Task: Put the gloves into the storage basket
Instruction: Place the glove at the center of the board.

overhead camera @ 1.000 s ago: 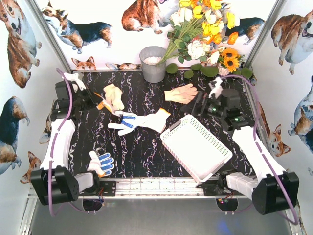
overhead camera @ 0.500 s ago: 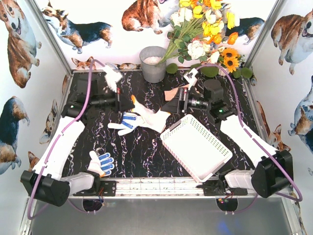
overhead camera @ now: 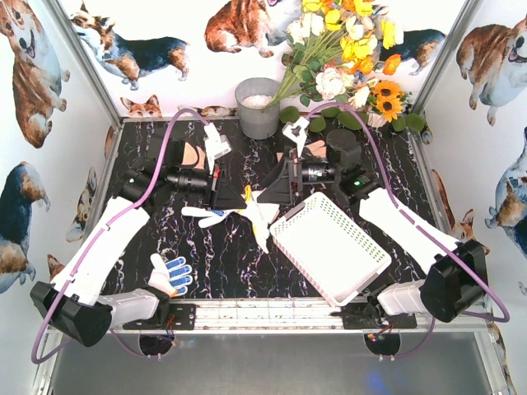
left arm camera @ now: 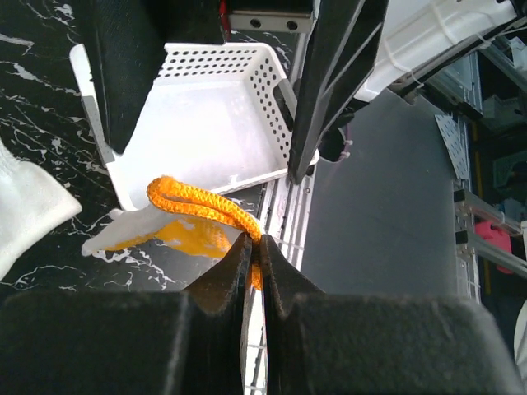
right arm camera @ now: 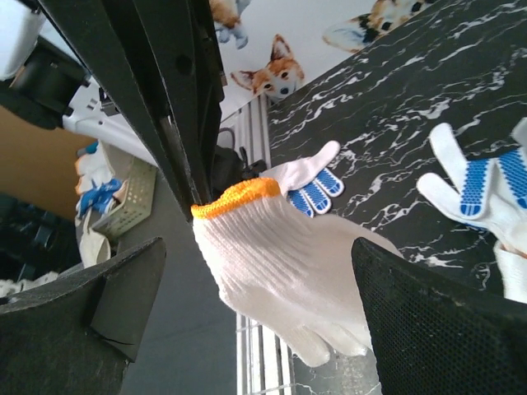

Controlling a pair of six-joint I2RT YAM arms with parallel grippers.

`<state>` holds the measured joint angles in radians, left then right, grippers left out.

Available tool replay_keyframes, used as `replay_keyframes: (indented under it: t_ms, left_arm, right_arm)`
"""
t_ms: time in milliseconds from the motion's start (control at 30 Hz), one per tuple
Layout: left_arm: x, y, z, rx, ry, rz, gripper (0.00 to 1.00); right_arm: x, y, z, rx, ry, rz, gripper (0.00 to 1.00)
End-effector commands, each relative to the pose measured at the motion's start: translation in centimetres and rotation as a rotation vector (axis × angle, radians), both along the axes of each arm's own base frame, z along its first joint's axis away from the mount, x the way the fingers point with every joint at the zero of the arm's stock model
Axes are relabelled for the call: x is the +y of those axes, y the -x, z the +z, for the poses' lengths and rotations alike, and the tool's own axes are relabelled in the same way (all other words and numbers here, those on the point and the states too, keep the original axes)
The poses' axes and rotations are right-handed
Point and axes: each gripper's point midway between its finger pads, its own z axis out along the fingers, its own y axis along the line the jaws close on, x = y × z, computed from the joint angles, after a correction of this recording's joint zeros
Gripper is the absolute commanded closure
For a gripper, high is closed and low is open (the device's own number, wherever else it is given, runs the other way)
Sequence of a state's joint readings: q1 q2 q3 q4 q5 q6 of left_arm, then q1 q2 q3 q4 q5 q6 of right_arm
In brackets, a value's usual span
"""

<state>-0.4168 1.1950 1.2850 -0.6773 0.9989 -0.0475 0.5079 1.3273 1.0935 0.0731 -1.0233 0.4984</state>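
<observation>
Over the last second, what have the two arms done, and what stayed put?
The left gripper lifted the orange-cuffed glove, pinched by its cuff, from the far left of the table and carried it right, to the middle. The right gripper swung left to face it, jaws open. The storage basket and the blue-dotted glove at the near left stayed put.

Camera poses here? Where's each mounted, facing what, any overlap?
Top external: above, behind the bases, looking down at the table; left arm and right arm show.
Left wrist: looks past the shut left gripper, clamping the orange-cuffed glove, toward the storage basket.
Right wrist: looks out of the open right gripper at that glove.
Shared: both wrist views show the glove.
</observation>
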Motion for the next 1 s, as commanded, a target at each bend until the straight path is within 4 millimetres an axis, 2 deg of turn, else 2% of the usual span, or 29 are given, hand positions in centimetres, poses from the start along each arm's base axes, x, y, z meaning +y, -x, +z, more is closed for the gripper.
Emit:
replay_keyframes:
  t_ms: [0, 133, 267, 367, 533, 667, 833, 967]
  left_arm:
    - [-0.4, 1.2, 1.7, -0.033, 0.035, -0.067, 1.00]
    - [-0.7, 0.0, 2.4, -0.048, 0.055, -0.005, 1.00]
    - [-1.5, 0.9, 3.9, -0.033, 0.140, -0.066, 1.00]
    - [-1.3, -0.4, 4.3, -0.071, 0.120, 0.028, 1.00]
    - [-1.3, -1.7, 5.2, -0.080, 0.158, 0.118, 1.00]
    - [-1.2, -2.9, 5.2, -0.081, 0.168, 0.195, 1.00]
    - [-1.2, -4.4, 5.5, -0.052, 0.196, 0.279, 1.00]
    - [-1.6, -4.8, 5.6, -0.017, 0.234, 0.293, 1.00]
  right_arm:
    - [1.0, 1.6, 3.3, -0.130, -0.063, 0.092, 0.01]
    - [1.3, 2.2, 3.6, -0.161, -0.059, 0.071, 0.01]
    - [1.7, 2.6, 2.8, -0.195, -0.007, 0.060, 0.00]
    - [1.9, 2.5, 2.7, -0.215, 0.024, 0.029, 0.00]
    - [2.1, 2.0, 1.8, -0.317, 0.095, -0.064, 0.00]
    - [1.9, 0.9, 1.2, -0.396, 0.167, -0.185, 0.00]
    - [0.5, -1.2, 0.9, -0.520, 0.261, -0.397, 0.00]
    - [-0.6, -2.6, 0.9, -0.576, 0.297, -0.537, 0.06]
